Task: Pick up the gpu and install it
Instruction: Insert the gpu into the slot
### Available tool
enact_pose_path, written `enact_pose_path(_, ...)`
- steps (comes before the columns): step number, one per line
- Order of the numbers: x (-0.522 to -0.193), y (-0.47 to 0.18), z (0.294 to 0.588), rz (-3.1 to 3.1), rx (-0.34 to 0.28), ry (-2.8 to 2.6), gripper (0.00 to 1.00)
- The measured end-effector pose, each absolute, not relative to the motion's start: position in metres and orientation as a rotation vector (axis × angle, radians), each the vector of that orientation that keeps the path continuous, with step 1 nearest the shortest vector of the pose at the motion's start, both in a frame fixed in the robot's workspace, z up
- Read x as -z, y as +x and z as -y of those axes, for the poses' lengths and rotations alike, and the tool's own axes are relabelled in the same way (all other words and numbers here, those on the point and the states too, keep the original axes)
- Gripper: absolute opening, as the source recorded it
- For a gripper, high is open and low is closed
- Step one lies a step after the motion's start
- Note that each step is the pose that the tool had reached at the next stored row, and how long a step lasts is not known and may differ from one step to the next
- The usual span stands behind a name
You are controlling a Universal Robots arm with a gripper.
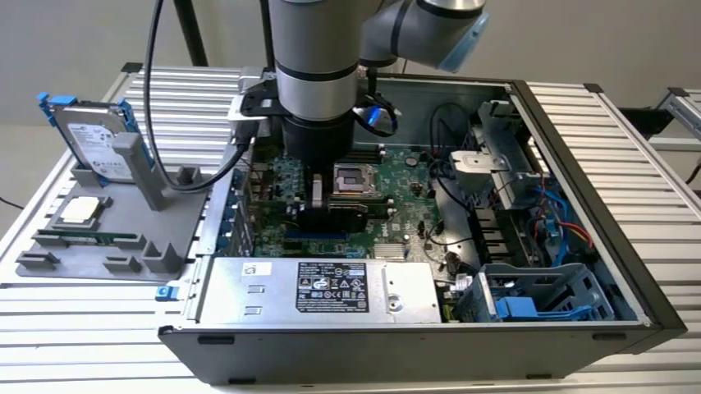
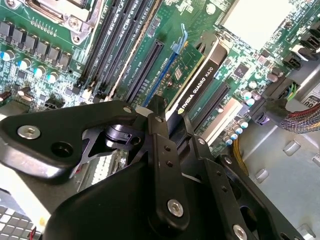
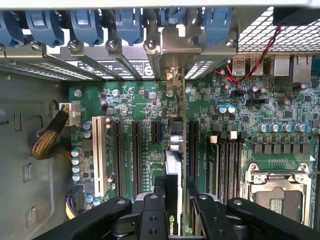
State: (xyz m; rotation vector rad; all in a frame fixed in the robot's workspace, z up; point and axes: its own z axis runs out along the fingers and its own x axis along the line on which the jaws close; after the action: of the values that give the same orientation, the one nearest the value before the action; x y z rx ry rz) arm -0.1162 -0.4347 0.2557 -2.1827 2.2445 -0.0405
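Note:
The gpu (image 1: 332, 218) stands on edge inside the open computer case, over the green motherboard (image 1: 411, 217). My gripper (image 1: 327, 201) reaches down from above and is shut on it. In the second wrist view the gpu (image 2: 199, 85) shows its black cooler face, clamped between my black fingers (image 2: 161, 131), next to a long black expansion slot (image 2: 145, 70). In the first wrist view the gpu (image 3: 173, 162) appears edge-on between the fingers of the gripper (image 3: 175, 192), and its silver bracket end meets the rear slot panel (image 3: 172, 75). I cannot tell whether its edge sits fully in the slot.
A grey fixture (image 1: 98, 254) at the exterior view's left holds a silver hard drive with blue rails (image 1: 93, 135), a processor chip (image 1: 79, 210) and a memory stick (image 1: 93, 239). Inside the case are the power supply (image 1: 318, 287), processor socket (image 1: 356, 177), cables (image 1: 460, 164) and a blue drive cage (image 1: 537, 300).

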Motion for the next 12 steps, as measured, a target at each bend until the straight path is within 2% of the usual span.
enact_pose_path(12,-0.2561,-0.1165,0.4356,-2.245,0.040,-2.182,0.00)
